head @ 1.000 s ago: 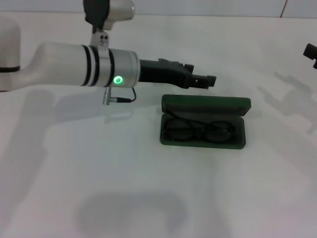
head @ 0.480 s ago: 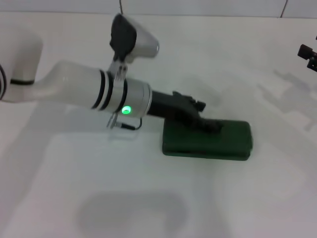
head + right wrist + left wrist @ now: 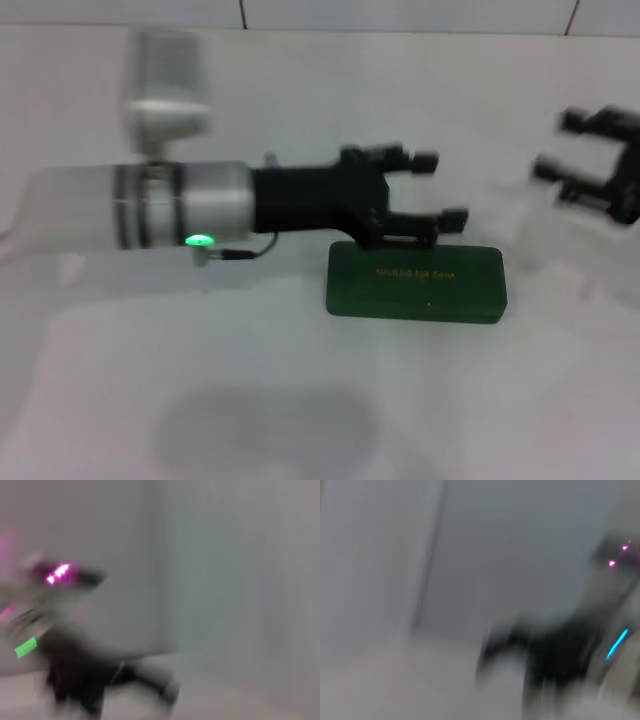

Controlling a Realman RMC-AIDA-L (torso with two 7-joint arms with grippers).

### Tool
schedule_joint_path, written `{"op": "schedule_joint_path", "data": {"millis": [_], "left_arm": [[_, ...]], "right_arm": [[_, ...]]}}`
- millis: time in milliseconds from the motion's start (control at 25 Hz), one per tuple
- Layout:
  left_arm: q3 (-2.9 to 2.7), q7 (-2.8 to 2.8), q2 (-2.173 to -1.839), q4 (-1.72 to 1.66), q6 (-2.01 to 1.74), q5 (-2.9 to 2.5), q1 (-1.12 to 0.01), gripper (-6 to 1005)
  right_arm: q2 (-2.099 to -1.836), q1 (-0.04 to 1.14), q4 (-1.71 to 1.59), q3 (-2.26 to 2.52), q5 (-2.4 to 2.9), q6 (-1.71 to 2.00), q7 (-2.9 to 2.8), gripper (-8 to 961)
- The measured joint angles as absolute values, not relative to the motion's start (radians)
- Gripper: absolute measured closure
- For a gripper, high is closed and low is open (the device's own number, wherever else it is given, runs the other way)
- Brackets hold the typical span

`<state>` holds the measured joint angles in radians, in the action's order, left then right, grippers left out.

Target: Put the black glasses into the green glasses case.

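Note:
The green glasses case point(image 3: 415, 281) lies shut on the white table, gold lettering on its lid. The black glasses are hidden; none of the views shows them. My left gripper point(image 3: 435, 188) hangs just above the case's back edge, open, with nothing between its fingers. My right gripper point(image 3: 560, 145) is at the far right, above the table and apart from the case, open and empty. Both wrist views are smeared by motion and show only dark arm shapes against a grey wall.
The white table point(image 3: 300, 400) spreads out in front of and around the case. A wall with tile seams runs along the back.
The case lid went from open, with the glasses lying inside, to shut. My left gripper pressed down on the lid, then lifted off. My right gripper came in from the right edge.

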<state>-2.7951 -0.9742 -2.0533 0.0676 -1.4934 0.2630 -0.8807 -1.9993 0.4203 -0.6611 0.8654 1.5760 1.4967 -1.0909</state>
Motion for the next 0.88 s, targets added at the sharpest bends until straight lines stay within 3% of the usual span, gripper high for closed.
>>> {"op": "schedule_joint_path", "data": {"millis": [160,280,480,680,880], "left_arm": [[-2.799,-0.865,-1.994,0.086,-1.857,0.295,-0.79,153],[-2.803,-0.835,-1.977,0.126,-1.942,0.29,-0.717,153],[-2.836,-0.766,-1.989,0.17,-1.953,0.29,-0.618,153],[-2.84,-0.742,-1.998,0.172,-1.963,0.292,-0.587,153],[-2.839,-0.742,-1.999,0.173,-1.967,0.286,-0.589,153]], "right_arm": [[-1.99,0.468,-0.669,1.022,1.629,1.593,-1.133,309],[-2.009,0.493,-0.65,1.092,1.635,1.606,-1.131,301],[-2.023,0.497,-0.641,1.159,1.628,1.611,-1.092,260],[-2.025,0.496,-0.56,1.162,1.539,1.637,-0.957,121],[-2.025,0.503,-0.531,1.163,1.531,1.629,-0.935,133]]}}
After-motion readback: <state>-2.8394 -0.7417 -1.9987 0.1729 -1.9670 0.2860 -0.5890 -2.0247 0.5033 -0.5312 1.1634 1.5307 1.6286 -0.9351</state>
